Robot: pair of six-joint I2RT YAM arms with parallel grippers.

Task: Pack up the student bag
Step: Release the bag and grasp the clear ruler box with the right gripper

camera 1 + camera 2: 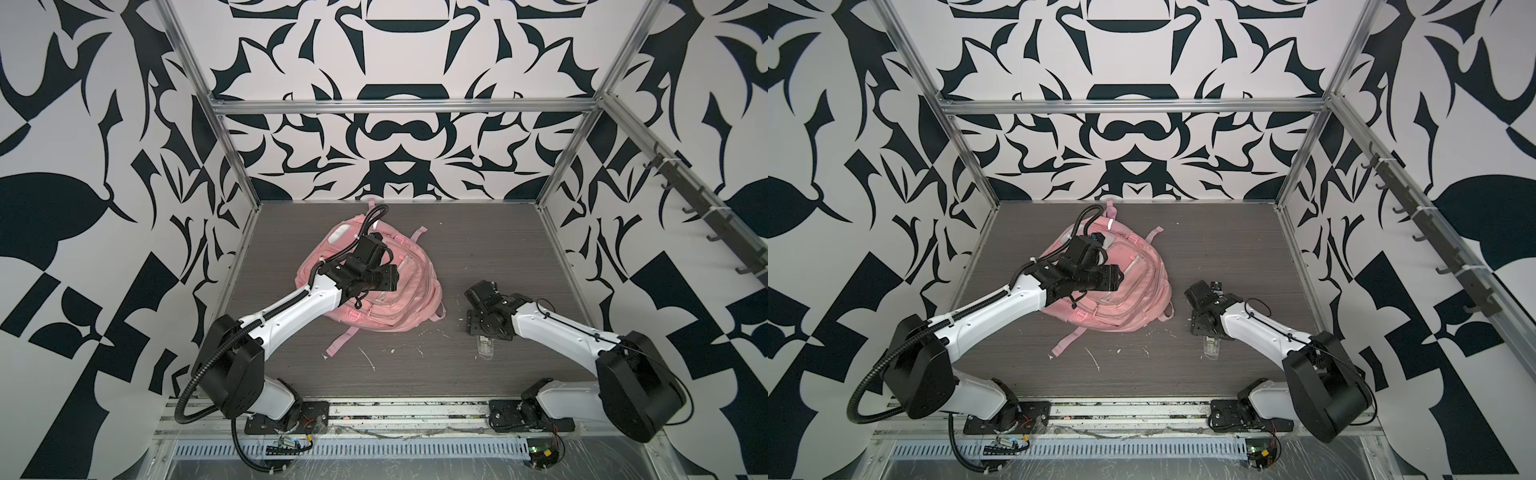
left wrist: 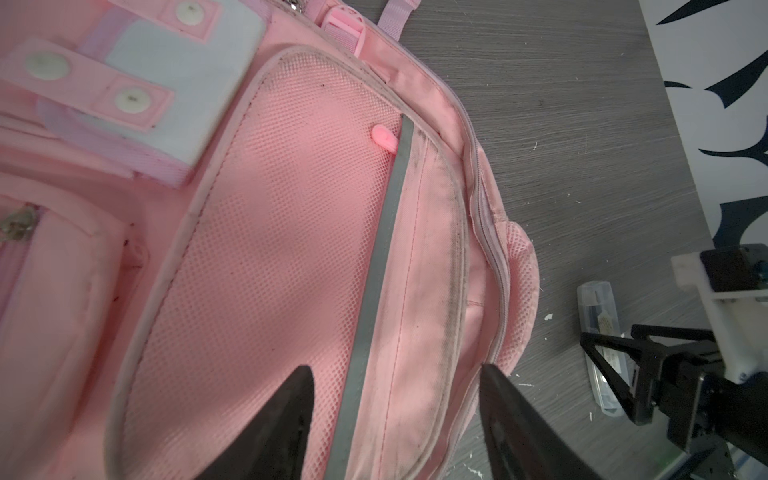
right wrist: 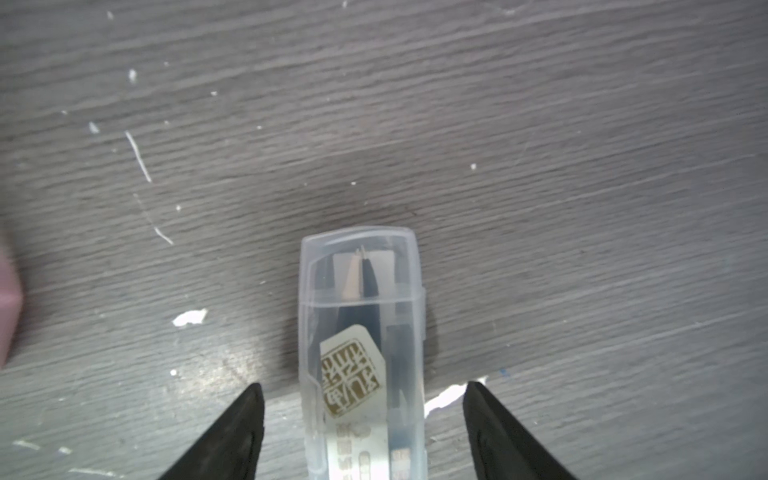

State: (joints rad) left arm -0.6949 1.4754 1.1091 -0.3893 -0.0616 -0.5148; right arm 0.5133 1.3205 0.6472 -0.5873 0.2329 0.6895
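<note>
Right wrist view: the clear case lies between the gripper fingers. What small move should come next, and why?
Probably close the right gripper on the clear case. The case lies on the table, between the open jaws with a gap on each side, so nothing is gripped yet. It must be held before it can go to the student bag.
</note>
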